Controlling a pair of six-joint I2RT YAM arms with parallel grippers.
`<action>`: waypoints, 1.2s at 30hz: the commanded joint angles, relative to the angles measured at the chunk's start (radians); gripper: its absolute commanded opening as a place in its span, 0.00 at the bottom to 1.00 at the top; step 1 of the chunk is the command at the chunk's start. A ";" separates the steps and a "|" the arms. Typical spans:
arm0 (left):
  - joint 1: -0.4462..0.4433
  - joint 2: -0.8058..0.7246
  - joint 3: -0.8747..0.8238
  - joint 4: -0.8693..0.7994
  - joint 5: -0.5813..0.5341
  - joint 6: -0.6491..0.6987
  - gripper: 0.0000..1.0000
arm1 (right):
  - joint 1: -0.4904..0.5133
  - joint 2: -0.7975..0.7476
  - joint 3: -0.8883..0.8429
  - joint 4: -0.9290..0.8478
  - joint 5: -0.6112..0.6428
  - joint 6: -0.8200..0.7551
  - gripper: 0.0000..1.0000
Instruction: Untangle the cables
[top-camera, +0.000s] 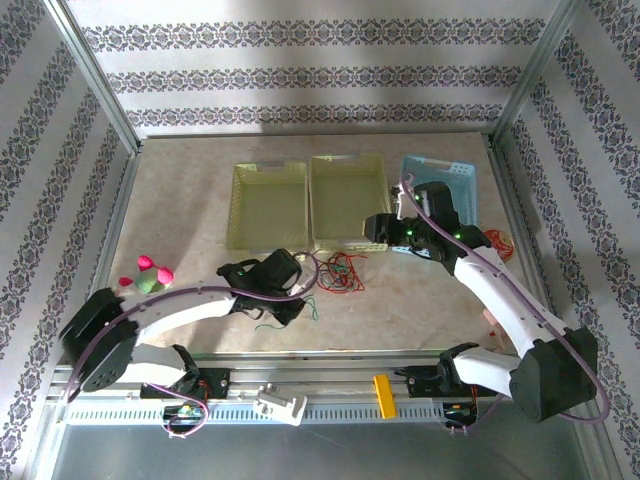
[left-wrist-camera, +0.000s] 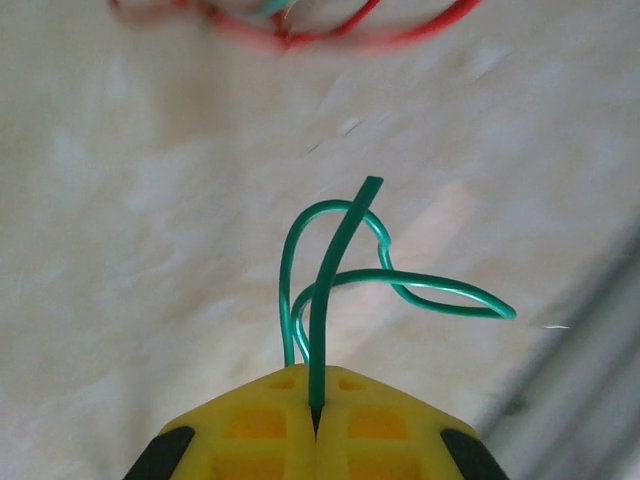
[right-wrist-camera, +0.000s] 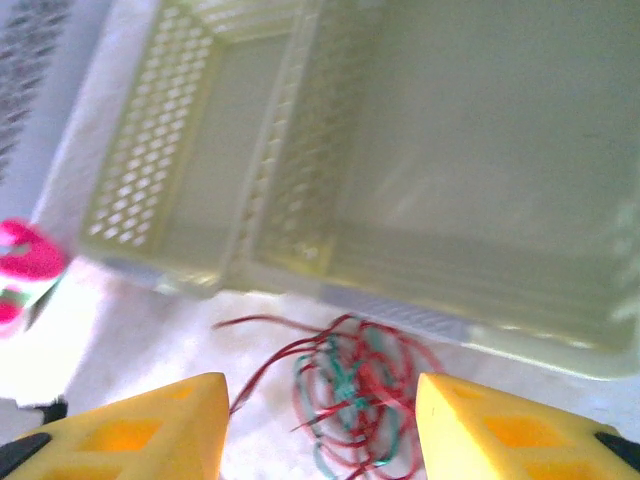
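- Green wire (left-wrist-camera: 317, 360) is pinched tight in the left end effector (left-wrist-camera: 316, 412), over the bench (left-wrist-camera: 150, 250).
- Red and green tangle (right-wrist-camera: 350, 395) lies on the bench, just beside a pale basket (right-wrist-camera: 470, 300).
- Right end effector (right-wrist-camera: 320, 392) hangs over that tangle, fingers apart, holding nothing.

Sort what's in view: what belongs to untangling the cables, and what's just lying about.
Belongs to the job:
green cable, pinched in the shut left claw
red-and-green tangle, just ahead of the open right claw

Lying about:
left yellow-green basket
right yellow-green basket
blue basket
pink-and-green toy
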 joint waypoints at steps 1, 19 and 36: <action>0.085 -0.148 0.096 -0.062 0.172 0.048 0.00 | 0.053 0.004 0.045 0.027 -0.220 -0.032 0.54; 0.303 -0.134 0.154 0.491 0.035 -0.324 0.00 | 0.212 0.190 0.221 0.261 -0.259 0.140 0.55; 0.303 -0.157 0.085 0.525 0.059 -0.360 0.00 | 0.204 0.268 0.255 0.416 -0.141 0.249 0.50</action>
